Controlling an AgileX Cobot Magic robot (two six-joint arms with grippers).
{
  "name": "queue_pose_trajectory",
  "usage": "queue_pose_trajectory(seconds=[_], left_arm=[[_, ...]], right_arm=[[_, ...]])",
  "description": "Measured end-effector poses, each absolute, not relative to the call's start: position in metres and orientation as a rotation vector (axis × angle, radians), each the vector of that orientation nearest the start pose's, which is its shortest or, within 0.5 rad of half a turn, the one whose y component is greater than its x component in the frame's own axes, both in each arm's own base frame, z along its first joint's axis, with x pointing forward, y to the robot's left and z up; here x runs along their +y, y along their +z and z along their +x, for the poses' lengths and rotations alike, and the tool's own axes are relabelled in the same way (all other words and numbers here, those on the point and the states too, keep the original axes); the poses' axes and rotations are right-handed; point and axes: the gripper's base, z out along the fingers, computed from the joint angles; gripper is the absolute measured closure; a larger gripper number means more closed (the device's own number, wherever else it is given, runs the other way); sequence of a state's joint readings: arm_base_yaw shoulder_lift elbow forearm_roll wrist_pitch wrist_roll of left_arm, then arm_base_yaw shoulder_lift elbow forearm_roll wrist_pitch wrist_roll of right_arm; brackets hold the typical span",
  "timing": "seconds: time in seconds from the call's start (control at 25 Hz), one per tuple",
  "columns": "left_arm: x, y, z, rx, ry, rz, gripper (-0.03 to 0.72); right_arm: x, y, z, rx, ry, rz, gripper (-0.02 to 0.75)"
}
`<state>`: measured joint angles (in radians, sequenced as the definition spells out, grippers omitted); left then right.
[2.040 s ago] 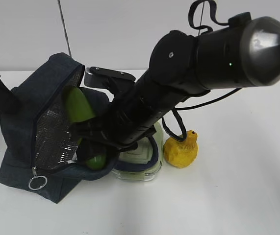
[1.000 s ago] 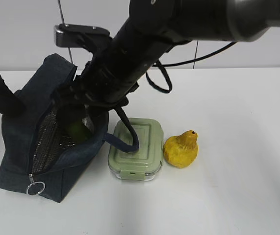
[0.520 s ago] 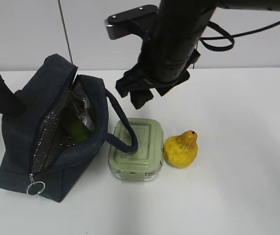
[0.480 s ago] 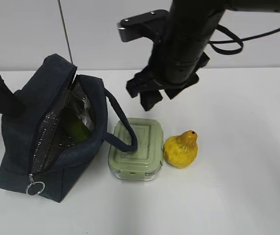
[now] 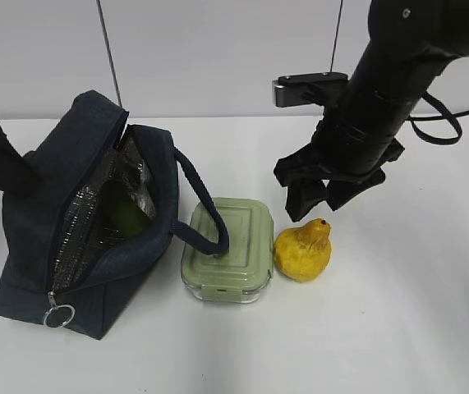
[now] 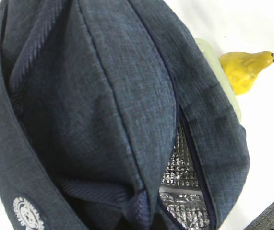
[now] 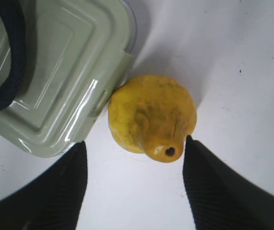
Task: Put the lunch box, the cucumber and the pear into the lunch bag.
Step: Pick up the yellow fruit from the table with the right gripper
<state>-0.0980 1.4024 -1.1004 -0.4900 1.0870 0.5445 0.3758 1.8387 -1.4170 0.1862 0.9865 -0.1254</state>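
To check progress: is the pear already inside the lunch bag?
No, the pear stands on the table beside the lunch box.

cucumber [image 5: 127, 217] in lunch bag [image 5: 33, 238], lunch box [image 5: 227, 250] beside pear [image 5: 304, 250]

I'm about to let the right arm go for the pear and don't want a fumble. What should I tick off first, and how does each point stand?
1. Right gripper jaws open: ok.
2. Jaws either side of the pear, seen from the right wrist: ok.
3. Pear free of the lunch box: not ok, they sit touching or nearly so.
4. Lunch bag mouth open, foil lining showing: ok.
5. Cucumber already inside the bag: ok.
6. Bag handle clear of the lunch box: not ok, it lies across the lid.
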Motion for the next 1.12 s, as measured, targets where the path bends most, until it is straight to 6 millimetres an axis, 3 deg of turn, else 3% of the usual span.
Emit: queue_pose_trajectory(seconds=[0.16,0.52,0.6,0.72,0.84,1.0,1.12], left_arm=[[-0.064,0.297,0.262,2.655,-0.547,0.636,0.685],[-0.064,0.297,0.261,2.656,-0.548,0.637,0.685],[-0.064,0.297,0.261,2.656,-0.547,0.637,0.685],[-0.064,0.297,0.261,2.656,-0.547,0.637,0.685],[-0.064,0.297,0.261,2.656,-0.547,0.637,0.685],[-0.064,0.297,0.261,2.656,-0.547,0.637,0.685],[-0.064,0.297,0.261,2.656,-0.547,0.637,0.685]], right_arm=[[0.152,0.231,0.349,2.850,0.275,-0.611,0.251],[0.153,0.196,0.354,2.942,0.243,-0.636,0.263],[0.153,0.193,0.355,2.944,0.234,-0.642,0.351],[0.152,0.193,0.356,2.931,0.205,-0.656,0.554],[0.151,0.193,0.357,2.929,0.187,-0.666,0.585],[0.149,0.207,0.354,2.891,0.175,-0.671,0.594],[0.145,0.246,0.346,2.766,0.192,-0.648,0.596]])
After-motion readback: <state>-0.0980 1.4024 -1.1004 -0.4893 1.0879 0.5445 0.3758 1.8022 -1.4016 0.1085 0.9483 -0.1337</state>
